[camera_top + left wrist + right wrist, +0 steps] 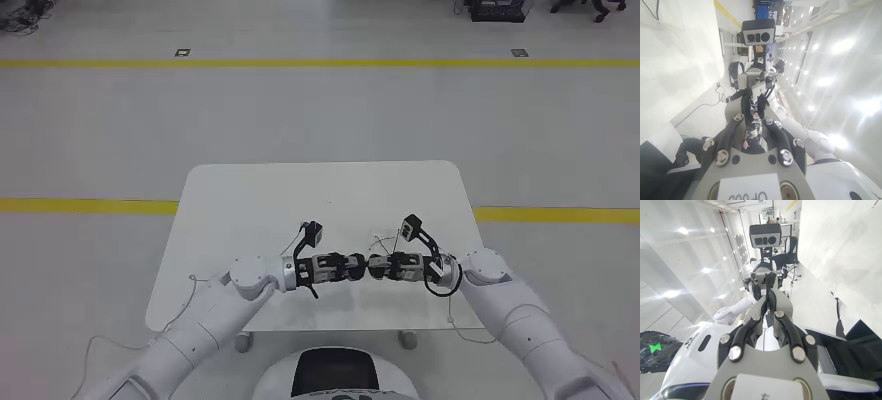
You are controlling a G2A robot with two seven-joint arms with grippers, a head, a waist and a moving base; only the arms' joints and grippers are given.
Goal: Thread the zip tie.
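Note:
Over the white table's (pixel 250 215) front middle, my two grippers face each other tip to tip. My left gripper (pixel 357 267) comes in from the left and my right gripper (pixel 378 267) from the right. The zip tie (pixel 380 240) is a thin strand arching just behind where they meet. In the right wrist view my right gripper (pixel 768 299) is pinched shut on a thin dark strip, with the other gripper just beyond it. In the left wrist view my left gripper (pixel 752 101) holds its black pads (pixel 761 106) a narrow gap apart, close against the other gripper's tips.
The table's front edge (pixel 300 328) lies just below the grippers. Bare tabletop stretches behind and to both sides. A thin cable (pixel 452 318) hangs near the front right corner. Yellow floor lines (pixel 90 206) run past the table.

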